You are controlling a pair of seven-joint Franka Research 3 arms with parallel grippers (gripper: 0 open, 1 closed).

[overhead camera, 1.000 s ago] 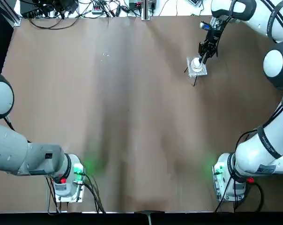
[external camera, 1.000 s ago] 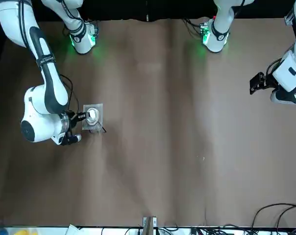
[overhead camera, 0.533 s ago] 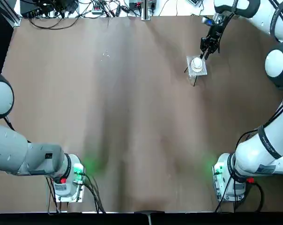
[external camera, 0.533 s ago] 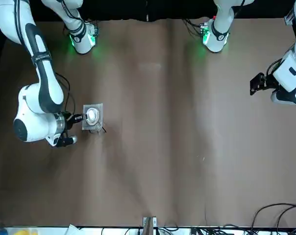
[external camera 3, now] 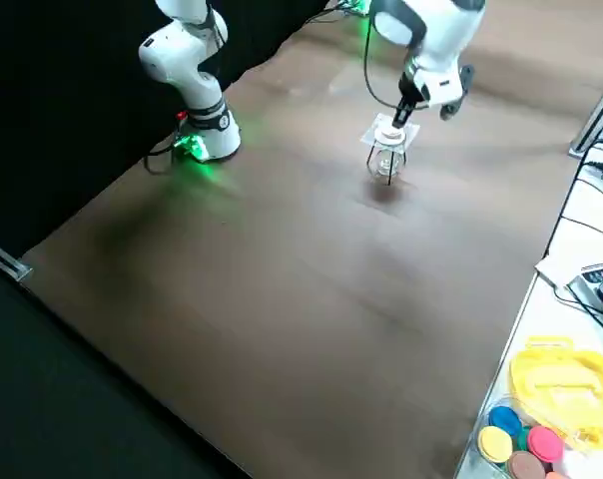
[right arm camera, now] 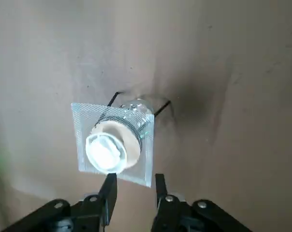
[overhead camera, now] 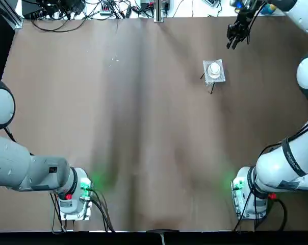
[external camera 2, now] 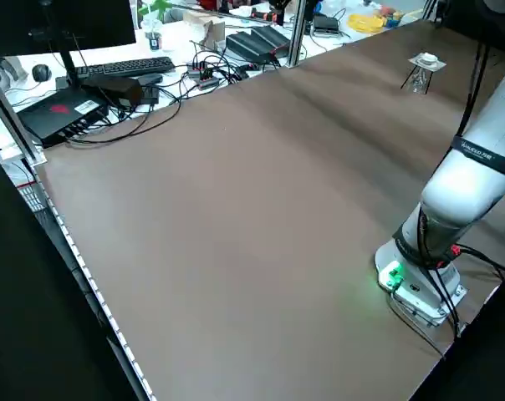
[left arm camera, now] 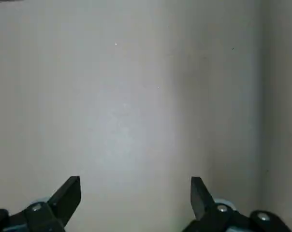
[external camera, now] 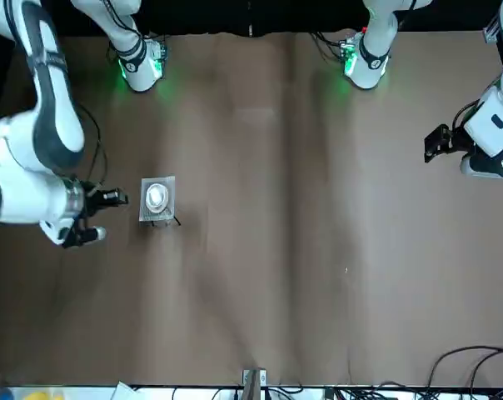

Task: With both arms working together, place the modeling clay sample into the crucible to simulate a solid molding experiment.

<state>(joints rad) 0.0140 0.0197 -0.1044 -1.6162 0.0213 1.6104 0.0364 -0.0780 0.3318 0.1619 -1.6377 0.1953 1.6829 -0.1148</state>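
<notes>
The crucible is a small white cup on a tan disc, on a square mesh pad carried by a wire stand at the table's far right. It also shows as the crucible and the crucible. Its mouth looks filled with white, and I cannot tell the modeling clay sample apart from it. My right gripper hangs apart from the cup, nearer the far edge. In its wrist view the right gripper is narrowly open and holds nothing. My left gripper is wide open over bare table, far off at the left gripper.
Cables and electronics line the far table edge. A keyboard and boxes lie beyond it. Coloured discs and a yellow item sit off the table's corner. A tiny white speck lies at the far left-centre.
My right gripper has drawn back from just over the crucible toward the far right edge, leaving the cup uncovered on its stand. The left arm has not moved.
</notes>
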